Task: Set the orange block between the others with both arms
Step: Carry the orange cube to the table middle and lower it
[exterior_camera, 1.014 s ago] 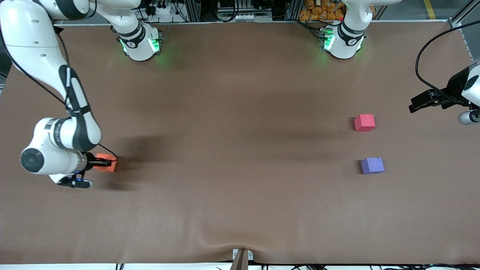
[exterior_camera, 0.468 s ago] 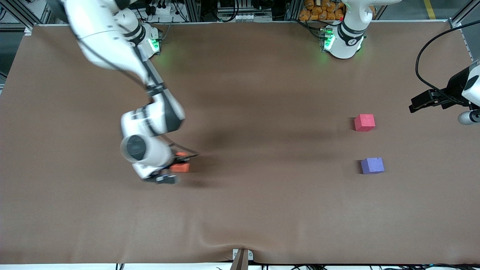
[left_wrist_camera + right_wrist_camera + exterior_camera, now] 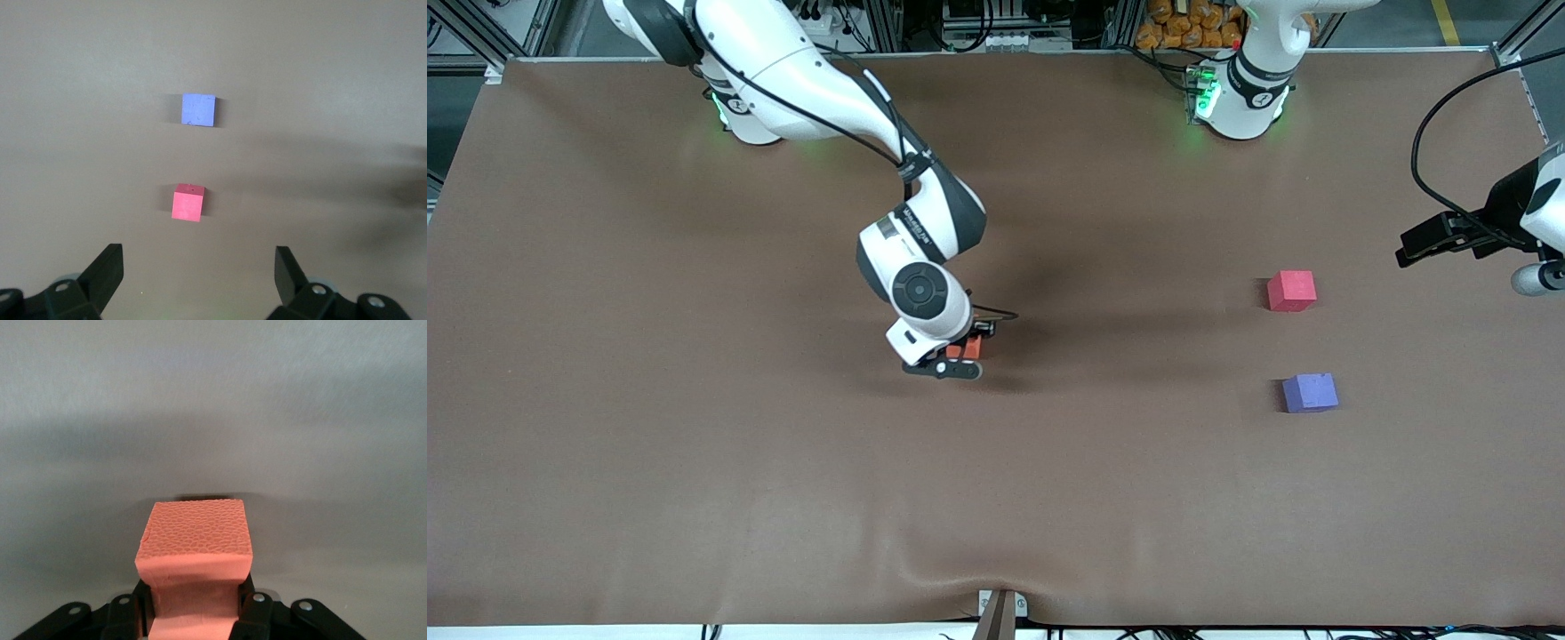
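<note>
Right gripper (image 3: 967, 348) jaws clamp the orange block (image 3: 195, 550) (left gripper (image 3: 198, 273) jaws wide).

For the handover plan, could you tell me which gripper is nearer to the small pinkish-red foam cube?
Left. The left gripper hovers beside the pinkish-red foam cube; the right gripper is mid-table, holding the orange foam cube.

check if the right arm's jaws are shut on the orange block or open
Shut on it: in the right wrist view the right gripper pinches the orange block from both sides, over the table's middle.
</note>
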